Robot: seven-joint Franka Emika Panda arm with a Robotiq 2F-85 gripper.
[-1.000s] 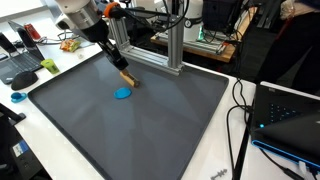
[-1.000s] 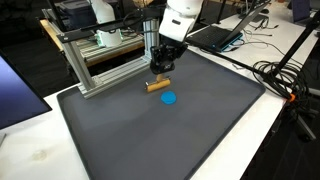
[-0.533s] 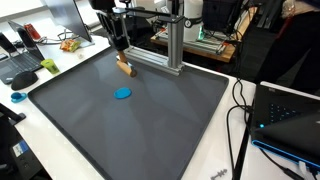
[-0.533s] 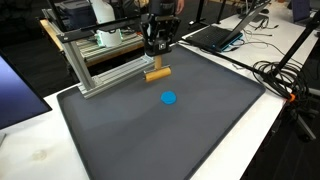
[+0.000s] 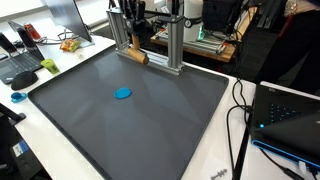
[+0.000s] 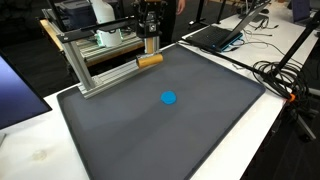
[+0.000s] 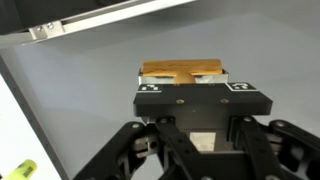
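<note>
Looks like mid-carry to me: the tool (image 5: 132,46) is clamped on the wooden roller (image 5: 135,56), seemingly well above the table (image 5: 150,125) at top centre by the metal frame (image 5: 172,50), blue disc (image 5: 122,93) well apart below, so next it'd need careful lowering clear of that frame.

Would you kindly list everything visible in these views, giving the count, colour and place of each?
table: one, white, under everything
mat: one, dark grey, covering the table
disc: one, blue, lying mid-mat
metal frame: one, silver, along the mat's far edge
wooden roller with a handle: one, tan, gripped close to the metal frame
laptops: two, black, open beyond the mat
cables: several, black, on the table beside the mat
gripper: one, black, shut on the wooden roller
</note>
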